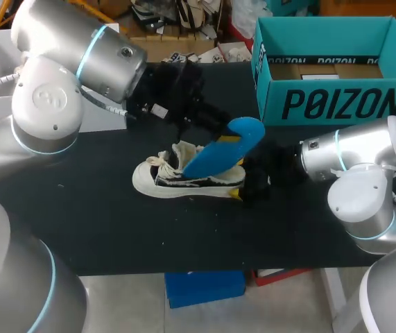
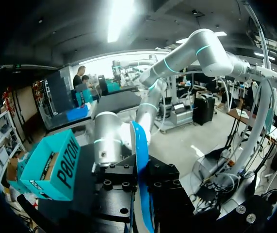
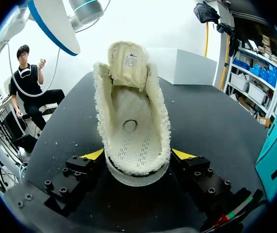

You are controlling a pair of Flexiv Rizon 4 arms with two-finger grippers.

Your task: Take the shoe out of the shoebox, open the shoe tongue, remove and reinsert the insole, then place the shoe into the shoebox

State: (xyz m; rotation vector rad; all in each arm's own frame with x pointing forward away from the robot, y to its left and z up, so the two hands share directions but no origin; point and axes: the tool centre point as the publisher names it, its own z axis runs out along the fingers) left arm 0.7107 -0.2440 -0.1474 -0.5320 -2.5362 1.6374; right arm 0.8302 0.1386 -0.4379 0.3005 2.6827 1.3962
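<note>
We are pinching the insole edge-on in our left pincer, just above the shoe. Our right pincer is clamping the shoe's heel from both sides. The box is standing beyond it. The insole is looking light and floppy, so gripping nearer its middle is probably steadier.

Fleecy-lined shoe, smooth blue insole, matt black table, cardboard shoebox
</note>
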